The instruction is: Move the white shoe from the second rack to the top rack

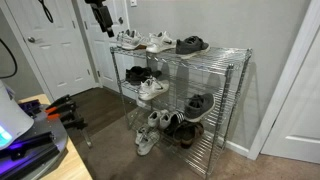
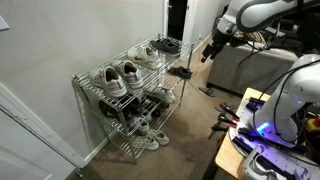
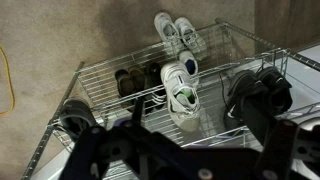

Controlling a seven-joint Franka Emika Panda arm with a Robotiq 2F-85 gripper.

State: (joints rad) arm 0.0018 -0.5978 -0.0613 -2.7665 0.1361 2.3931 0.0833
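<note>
Carpeted floor (image 1: 100, 108), white shoe (image 1: 150, 89) on second rack (image 1: 176, 96)

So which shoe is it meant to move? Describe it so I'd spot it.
Find the chrome wire shelf against the grey wall. On its second rack from the top sits the white shoe, the only pale one among black shoes there.

Glossy chrome wire top rack (image 1: 222, 55), matt brown carpet (image 1: 105, 128), smooth white painted door (image 1: 60, 50).

White shoe (image 1: 151, 89) and black shoes (image 1: 135, 74) lie on silver shelving (image 1: 220, 55), brown carpet (image 1: 103, 112) below.
</note>
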